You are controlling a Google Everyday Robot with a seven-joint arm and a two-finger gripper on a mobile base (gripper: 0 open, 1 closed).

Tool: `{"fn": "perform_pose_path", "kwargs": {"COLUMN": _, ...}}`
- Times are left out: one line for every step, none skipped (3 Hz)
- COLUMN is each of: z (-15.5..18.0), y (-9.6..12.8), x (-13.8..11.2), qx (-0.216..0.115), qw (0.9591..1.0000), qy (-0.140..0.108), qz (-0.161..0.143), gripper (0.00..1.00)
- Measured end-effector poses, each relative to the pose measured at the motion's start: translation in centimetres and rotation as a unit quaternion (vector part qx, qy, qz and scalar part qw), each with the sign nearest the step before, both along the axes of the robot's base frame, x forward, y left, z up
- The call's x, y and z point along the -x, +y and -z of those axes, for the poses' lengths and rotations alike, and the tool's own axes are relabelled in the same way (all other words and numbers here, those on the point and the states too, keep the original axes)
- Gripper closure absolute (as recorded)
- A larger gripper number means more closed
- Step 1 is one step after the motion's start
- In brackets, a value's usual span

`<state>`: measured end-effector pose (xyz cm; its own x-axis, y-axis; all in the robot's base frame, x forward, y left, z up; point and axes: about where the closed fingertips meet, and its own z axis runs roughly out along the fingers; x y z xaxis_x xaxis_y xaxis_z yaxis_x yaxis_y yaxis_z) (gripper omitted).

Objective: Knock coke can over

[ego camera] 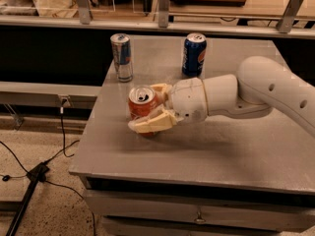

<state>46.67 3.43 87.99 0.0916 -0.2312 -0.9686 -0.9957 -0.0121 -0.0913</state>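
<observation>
Camera view shows the end effector (144,107) spread around the coke can (141,104), fingers touching it, arm stretched low over the table (231,151).

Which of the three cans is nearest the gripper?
The red coke can: the gripper is right at it. The blue Pepsi can and the silver-and-blue can stand apart, farther back.
</observation>
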Motion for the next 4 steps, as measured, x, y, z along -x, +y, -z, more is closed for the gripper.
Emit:
{"fn": "perform_pose_path", "kwargs": {"z": -1.5, "y": -0.1, "x": 0.1, "qx": 0.049, "qw": 0.9987, "qy": -0.01, "qz": 0.01, "gripper": 0.93}}
{"fn": "perform_pose_path", "kwargs": {"z": -6.6, "y": -0.9, "x": 0.1, "qx": 0.175, "qw": 0.9829, "qy": -0.052, "qz": 0.027, "gripper": 1.0}}
{"fn": "perform_pose_path", "kwargs": {"z": -11.6, "y": -2.3, "x": 1.1, "qx": 0.289, "qw": 0.9538, "qy": -0.074, "qz": 0.04, "gripper": 1.0}}
{"fn": "perform_pose_path", "kwargs": {"z": -10.7, "y": -1.5, "x": 1.7, "qx": 0.345, "qw": 0.937, "qy": -0.052, "qz": 0.02, "gripper": 1.0}}
